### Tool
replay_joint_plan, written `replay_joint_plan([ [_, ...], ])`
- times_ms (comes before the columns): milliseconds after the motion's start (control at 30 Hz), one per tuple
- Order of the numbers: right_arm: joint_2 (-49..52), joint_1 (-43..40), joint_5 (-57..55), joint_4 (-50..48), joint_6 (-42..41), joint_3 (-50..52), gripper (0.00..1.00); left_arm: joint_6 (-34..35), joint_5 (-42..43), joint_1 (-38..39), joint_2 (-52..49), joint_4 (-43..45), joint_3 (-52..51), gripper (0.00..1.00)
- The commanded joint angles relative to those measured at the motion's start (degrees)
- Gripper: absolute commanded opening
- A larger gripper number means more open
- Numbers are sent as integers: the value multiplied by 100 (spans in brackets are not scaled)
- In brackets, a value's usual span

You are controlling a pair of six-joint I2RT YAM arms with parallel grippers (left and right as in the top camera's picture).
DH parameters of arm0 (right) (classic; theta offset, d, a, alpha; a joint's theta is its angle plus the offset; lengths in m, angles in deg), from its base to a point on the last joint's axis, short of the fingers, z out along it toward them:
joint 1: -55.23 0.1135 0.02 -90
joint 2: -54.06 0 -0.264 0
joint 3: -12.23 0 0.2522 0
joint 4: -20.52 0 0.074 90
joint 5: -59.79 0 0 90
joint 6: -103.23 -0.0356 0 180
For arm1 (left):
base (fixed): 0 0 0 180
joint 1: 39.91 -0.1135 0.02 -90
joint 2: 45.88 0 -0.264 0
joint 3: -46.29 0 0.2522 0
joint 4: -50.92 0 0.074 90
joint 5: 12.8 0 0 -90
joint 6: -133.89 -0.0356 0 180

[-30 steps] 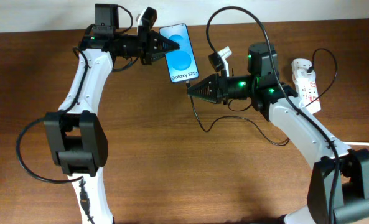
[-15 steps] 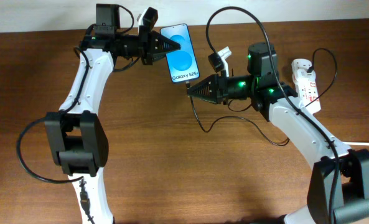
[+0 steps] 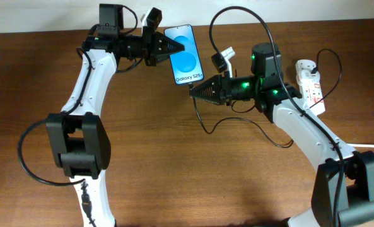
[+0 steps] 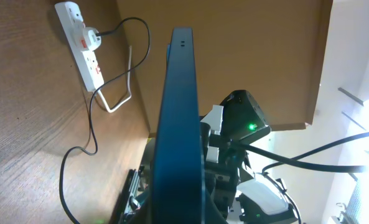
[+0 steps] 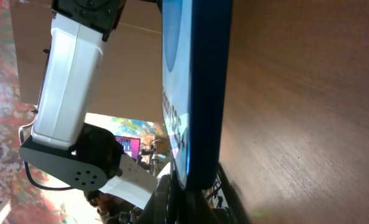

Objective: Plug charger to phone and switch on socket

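1. The phone [image 3: 185,53] is held above the far middle of the wooden surface [image 3: 174,170]. Its blue screen is lit and faces the overhead camera, and its lettered end points toward the right arm. Both wrist views show it edge-on. It is raised off the surface.
2. The left fingers [image 3: 163,46] are closed on the phone's left long edge, near its far end.
3. The right fingers [image 3: 202,90] are drawn together to a point just beside the phone's lettered end. They are clamped on the free end of the charger [image 3: 199,120]. The plug tip is hidden, so its seating in the phone cannot be told.
4. From those fingers the charger's thin black cable drops, loops across the surface and runs on toward the socket.
5. The socket [image 3: 309,85] lies at the right, well apart from the phone. It has red switches and a thick white cord [image 4: 119,102].
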Motion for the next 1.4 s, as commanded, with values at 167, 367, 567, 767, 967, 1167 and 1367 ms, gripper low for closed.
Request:
replay_joint_plan([
  [167, 11, -17, -487, -273, -76, -7, 4, -293, 321, 151, 101, -39, 48, 0],
  [367, 13, -17, -649, -1036, -568, -7, 4, -361, 323, 164, 101, -201, 48, 0],
  [567, 142, -17, -638, -1311, -748, -9, 4, -763, 323, 164, 101, -584, 48, 0],
  [767, 162, -17, -476, -1366, -778, -9, 5, -763, 321, 109, 101, -573, 48, 0],
  [967, 162, -11, -136, -1344, -774, -9, 5, -761, 321, -4, 101, -575, 48, 0],
  [1167, 162, -11, -138, -1344, -774, -9, 14, -761, 313, -11, 101, -575, 48, 0],
  [1367, 162, -11, 22, -1344, -734, -9, 40, -761, 304, -11, 101, -575, 48, 0],
])
